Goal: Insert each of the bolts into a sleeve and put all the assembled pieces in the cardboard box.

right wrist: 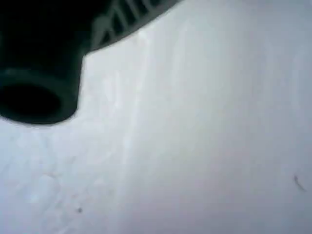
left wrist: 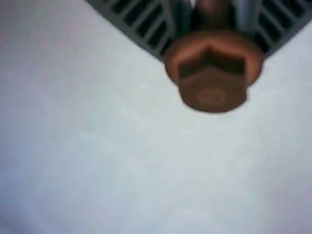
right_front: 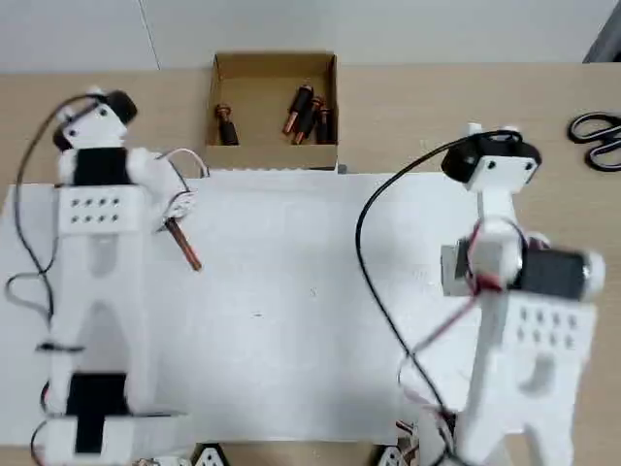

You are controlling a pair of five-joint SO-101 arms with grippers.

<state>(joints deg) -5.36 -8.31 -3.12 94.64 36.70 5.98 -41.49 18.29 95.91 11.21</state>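
**One bolt, one sleeve, both in hand**

Clamped in the left gripper (right_front: 173,222), jaws closed on the shank: one copper bolt (right_front: 184,247), tilted, hex head outward, over the left part of the white mat (right_front: 291,330). Pinched in the right gripper (right_front: 452,268), likewise closed: one black sleeve (right wrist: 41,85), open bore showing, near the mat's right edge. Probably light, stiff and smooth (apt to slip or twist), so best held mid-length, ends free. Counted in the cardboard box (right_front: 276,64): seemingly four assembled pieces (right_front: 307,113), one apart, three bunched.

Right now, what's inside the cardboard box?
The cardboard box holds one sleeved bolt alone and a bunch together. Its near wall hides some floor.
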